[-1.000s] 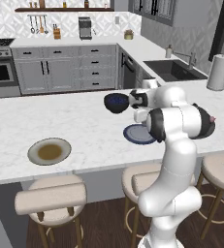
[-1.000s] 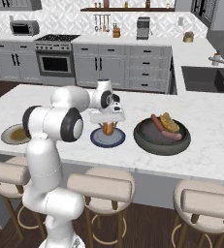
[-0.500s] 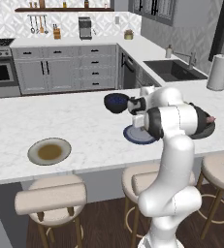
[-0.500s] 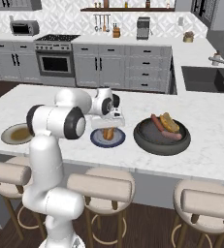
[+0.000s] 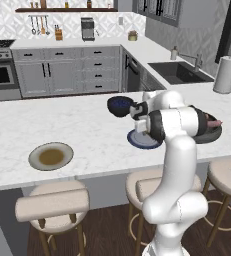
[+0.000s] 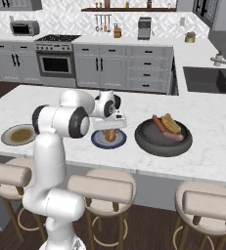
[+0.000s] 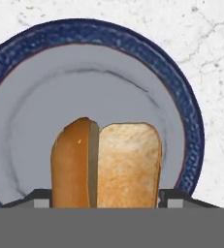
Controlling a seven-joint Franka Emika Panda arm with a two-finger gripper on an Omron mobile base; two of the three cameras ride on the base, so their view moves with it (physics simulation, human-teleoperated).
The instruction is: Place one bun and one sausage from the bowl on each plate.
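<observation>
Right, the gripper (image 6: 110,133) is poised straight above the small blue-grey plate (image 7: 191,111), its two finger tips clasping a split bun (image 7: 106,162) between them, one on each side of it. The bun hangs just over the plate's pale middle, so this looks like the set-down. To do it well, I'd say lower until the bun rests on the plate, then part the fingers evenly so it doesn't tip, and lift straight up clear of it. Just beside the plate sits the wide dark bowl (image 6: 148,144), with a sausage (image 6: 158,124) and another bun (image 6: 170,123) lying in it. Behind the plate stands the small dark blue bowl (image 5: 120,106). Well off along the counter (image 5: 87,135) waits the beige plate (image 5: 50,156), a brown patch in its middle.
</observation>
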